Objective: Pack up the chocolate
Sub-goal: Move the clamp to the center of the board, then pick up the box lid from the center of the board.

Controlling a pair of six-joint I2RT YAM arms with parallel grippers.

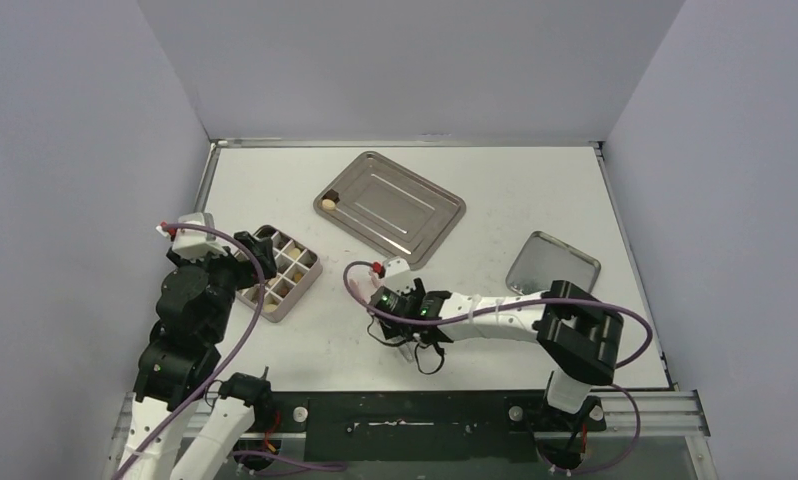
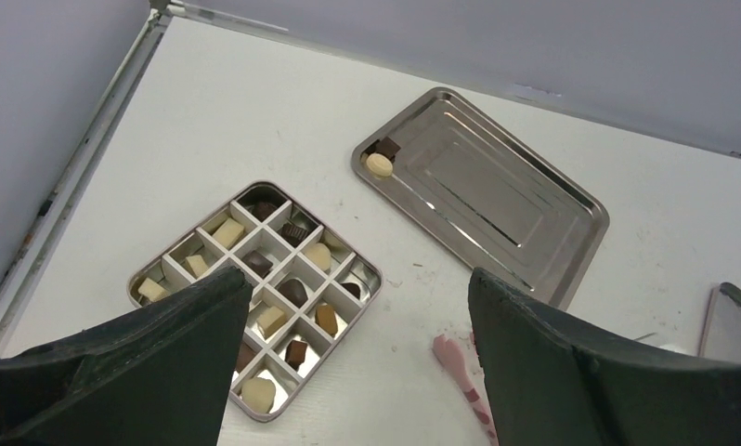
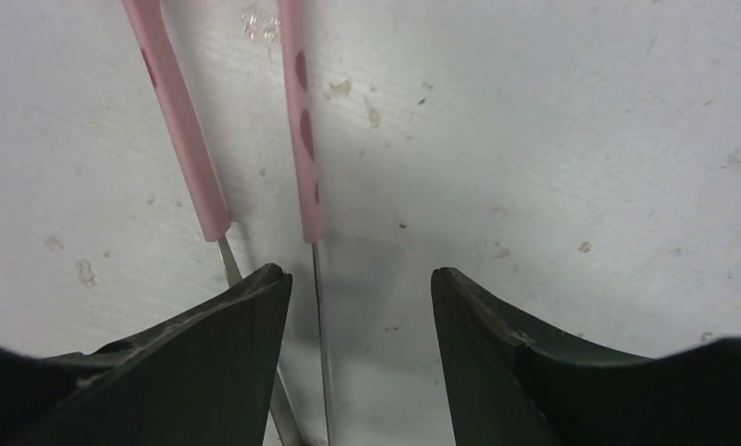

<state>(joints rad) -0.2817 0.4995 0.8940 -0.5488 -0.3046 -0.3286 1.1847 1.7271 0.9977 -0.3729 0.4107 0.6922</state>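
Right wrist view: the right gripper (image 3: pixel 357 279) hangs low over the surface (image 3: pixel 580 139) with its jaws apart and closed on nothing. The pink tongs (image 3: pixel 300 121) lie flat beneath it, one arm running into the gap and the other passing under the finger on the left of the view. Left wrist view: the left gripper (image 2: pixel 359 279) is likewise spread wide and empty, poised above the divided box (image 2: pixel 276 240), where most of the chocolate (image 2: pixel 227 232) sits one piece to a compartment. Two pieces are not yet packed: a cream piece (image 2: pixel 379 164) and a dark piece (image 2: pixel 388 147), touching each other in one corner of the metal tray (image 2: pixel 497 186). Top view: the lid (image 1: pixel 552 264) rests on the surface to the right, well apart from the box. The step in hand is probably taking up the tongs, though these views cannot rule out that they are being set down. To do it well, the right gripper should shift sideways until both arms fall between its jaws. It should then close only far enough to hold them, so that the tips stay apart for the approach to the tray corner; a full squeeze would leave no travel for pinching a piece.
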